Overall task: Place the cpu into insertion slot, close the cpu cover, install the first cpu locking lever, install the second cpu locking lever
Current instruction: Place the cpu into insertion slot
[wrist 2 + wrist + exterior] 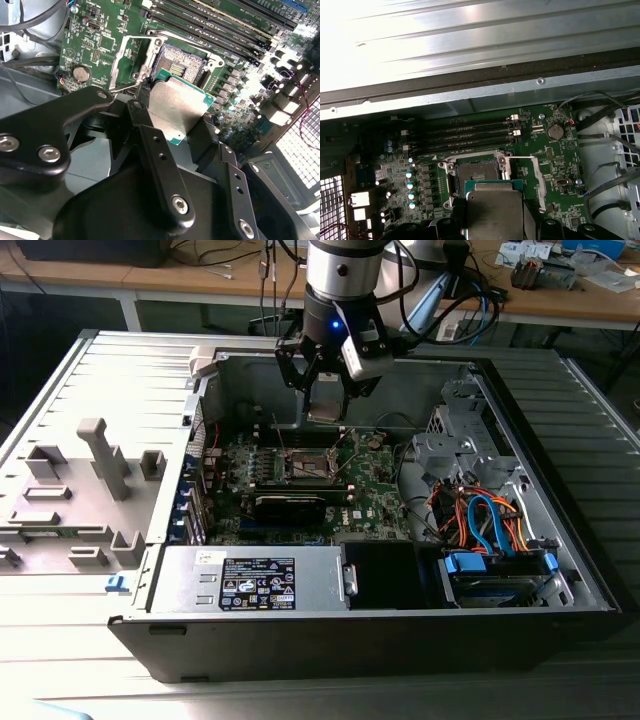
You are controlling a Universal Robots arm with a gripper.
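Cpu (177, 107) is pinched by its edges in our end effector (175, 127), hanging above the board and apart from the insertion slot (181, 62). We judge this edge grip leaves its underside free to meet the bare socket. The cpu cover (538, 182) looks swung open beside the slot. We can pick out a locking lever, and the first wrist view cuts off the chip's near edge

between the black fingers (150, 145) sits the cpu (177, 107), silvery-grey on top with a teal-green edge. just beyond the fingertips the insertion slot (180, 62) is dark, speckled with what may be gold contacts, rimmed in silver, on a green, white-printed circuit board (95, 45).
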